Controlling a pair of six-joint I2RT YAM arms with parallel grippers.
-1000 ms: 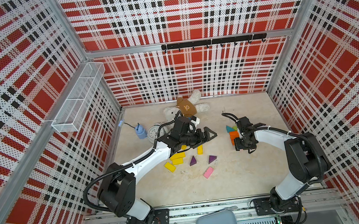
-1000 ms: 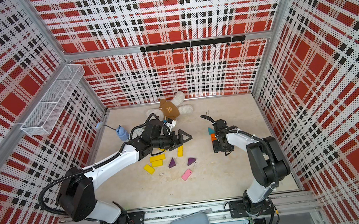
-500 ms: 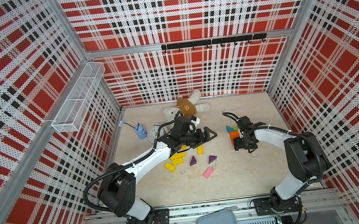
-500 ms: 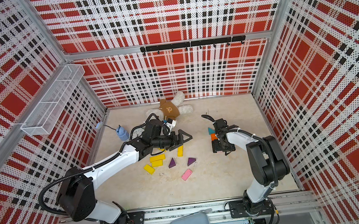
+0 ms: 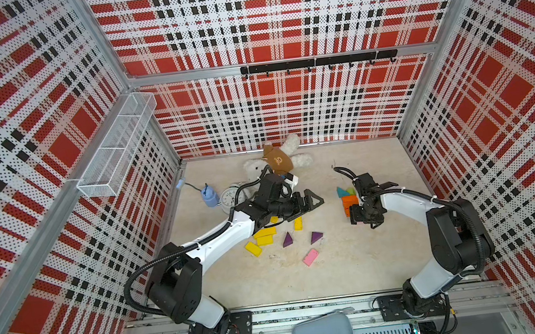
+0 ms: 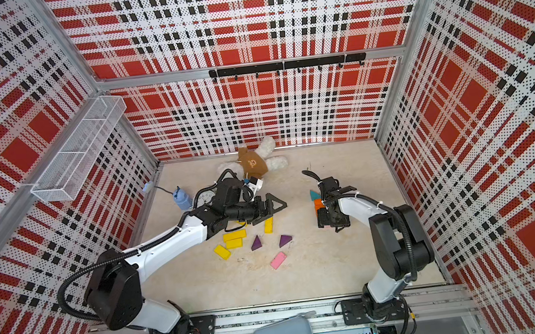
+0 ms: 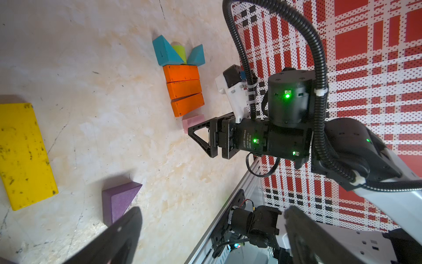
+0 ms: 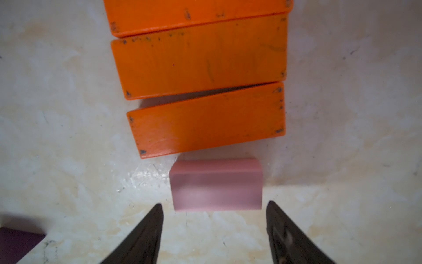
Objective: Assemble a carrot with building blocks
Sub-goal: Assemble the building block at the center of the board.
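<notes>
On the beige surface (image 5: 354, 267), the left arm (image 5: 222, 237) is seen stretched forward and raised, its wrist turned toward the right arm (image 5: 408, 200), which is bent at the elbow with its wrist tipped downward. The left gripper (image 5: 311, 203) is held open and empty near scattered yellow blocks (image 5: 265, 236), purple triangles (image 5: 287, 240) and a loose pink block (image 5: 311, 257). The right gripper (image 8: 214, 213) is spread wide, clasping nothing, just above a pink end block (image 8: 215, 184) lying just beside the last of three orange blocks (image 7: 185, 90), which are capped by teal triangles (image 7: 165, 53) flanking a lime cylinder (image 7: 179, 52).
</notes>
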